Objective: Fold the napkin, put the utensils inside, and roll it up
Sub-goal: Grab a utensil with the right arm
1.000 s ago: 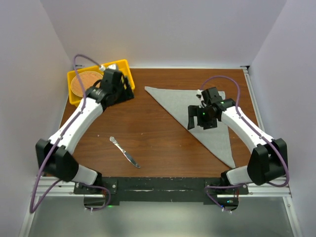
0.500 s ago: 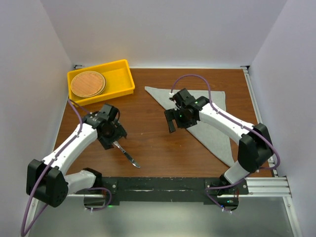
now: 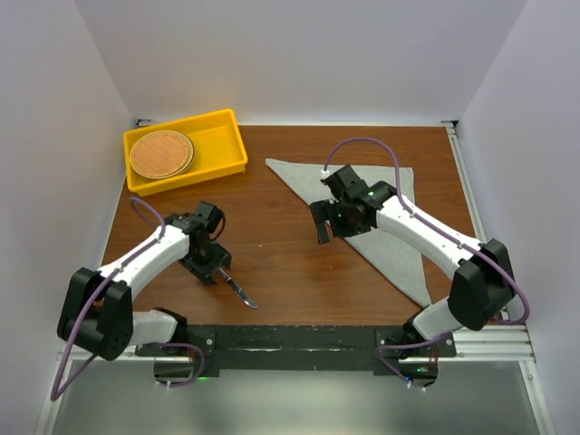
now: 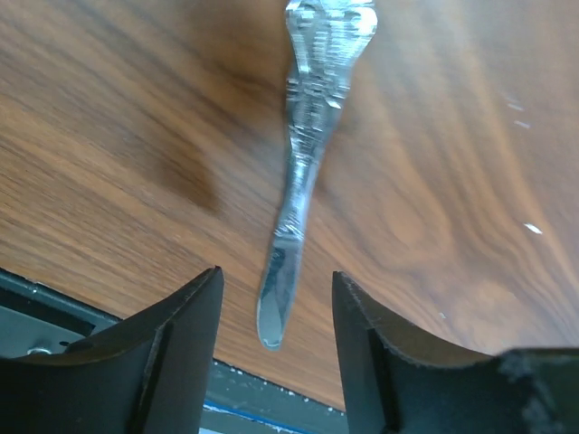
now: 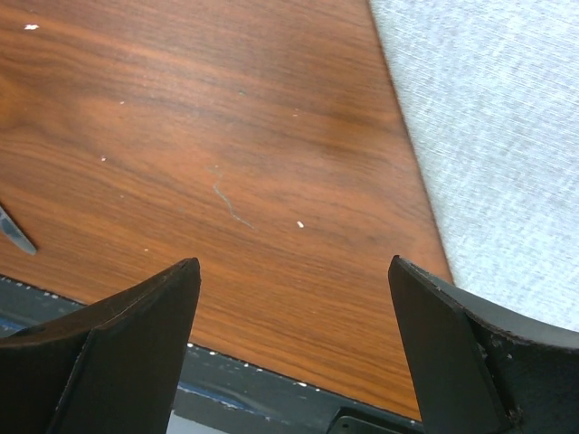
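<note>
The left pincer (image 4: pixel 276 280) is held with jaws apart astride the narrow end of the knife (image 4: pixel 308 154), which lies on the table (image 3: pixel 281 263) near its front edge, well apart from the napkin (image 3: pixel 294 174); a sound grip is best got by lowering squarely and closing only once the thin metal is flanked on both sides. Little room is left toward that edge, while open wood is offered toward the folded cloth, over whose slanted border the right pincer (image 3: pixel 328 222) hangs empty, jaws wide.
</note>
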You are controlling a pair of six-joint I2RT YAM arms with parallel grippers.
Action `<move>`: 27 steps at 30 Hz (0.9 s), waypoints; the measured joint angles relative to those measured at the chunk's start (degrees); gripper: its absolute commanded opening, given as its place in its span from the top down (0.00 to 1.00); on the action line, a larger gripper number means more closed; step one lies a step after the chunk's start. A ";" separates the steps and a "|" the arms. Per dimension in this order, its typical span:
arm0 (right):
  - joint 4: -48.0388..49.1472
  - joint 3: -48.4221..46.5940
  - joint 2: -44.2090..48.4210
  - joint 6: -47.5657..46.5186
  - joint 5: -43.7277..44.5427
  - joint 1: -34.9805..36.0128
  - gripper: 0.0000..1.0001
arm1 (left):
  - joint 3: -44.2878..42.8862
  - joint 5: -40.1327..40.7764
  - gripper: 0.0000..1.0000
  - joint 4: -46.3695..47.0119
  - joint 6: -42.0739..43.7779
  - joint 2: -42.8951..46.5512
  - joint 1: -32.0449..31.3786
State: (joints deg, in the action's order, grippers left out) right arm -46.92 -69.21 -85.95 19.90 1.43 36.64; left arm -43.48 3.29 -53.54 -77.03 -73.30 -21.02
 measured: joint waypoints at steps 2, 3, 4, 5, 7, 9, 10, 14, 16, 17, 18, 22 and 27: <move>-0.13 0.37 0.22 -0.04 0.66 0.00 0.11 | 1.33 -0.44 0.47 0.90 -1.18 -1.09 0.00; -0.22 0.57 0.24 -0.02 0.68 0.00 0.11 | 1.90 -0.63 0.48 1.38 -1.55 -1.57 0.00; -0.24 0.90 0.26 -0.02 0.70 0.00 0.11 | 2.60 -0.79 0.48 2.05 -1.97 -2.05 0.00; -0.26 1.27 0.33 -0.02 0.72 0.00 0.11 | 3.13 -0.83 0.49 2.51 -2.43 -2.40 0.00; -0.44 1.84 0.48 -0.04 0.70 0.00 0.10 | 3.65 -0.83 0.51 3.13 -3.15 -3.02 0.00; -0.74 2.19 0.61 -0.15 0.76 0.00 0.10 | 3.69 -0.68 0.51 3.58 -3.56 -3.78 0.00; -0.81 2.25 0.61 -0.28 0.85 0.00 0.10 | 3.69 -0.50 0.51 3.80 -3.69 -4.31 0.00; -0.85 2.71 0.61 -0.72 0.90 0.00 0.10 | 2.54 -0.02 0.51 3.54 -4.02 -6.38 0.00; -0.87 2.93 0.61 -0.90 0.87 0.00 0.10 | 2.08 0.20 0.50 3.50 -4.09 -6.91 -0.02; -0.90 2.99 0.61 -0.94 0.87 0.00 0.10 | 1.99 0.28 0.50 3.50 -4.24 -7.06 -0.02; -0.87 2.99 0.61 -0.98 0.87 0.00 0.10 | 1.79 0.33 0.50 3.39 -4.35 -7.30 -0.02; -0.83 2.99 0.52 -1.36 0.85 0.00 0.10 | 0.76 0.31 0.51 2.84 -4.42 -8.59 -0.17; -0.81 2.99 0.28 -1.84 0.85 0.00 0.10 | -1.11 1.77 0.49 0.98 -4.48 -9.09 -1.42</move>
State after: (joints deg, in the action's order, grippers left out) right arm -47.72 -66.22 -85.67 18.06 2.28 36.64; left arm -44.60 5.06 -52.56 -81.52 -82.39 -22.44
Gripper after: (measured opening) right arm 0.896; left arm 0.495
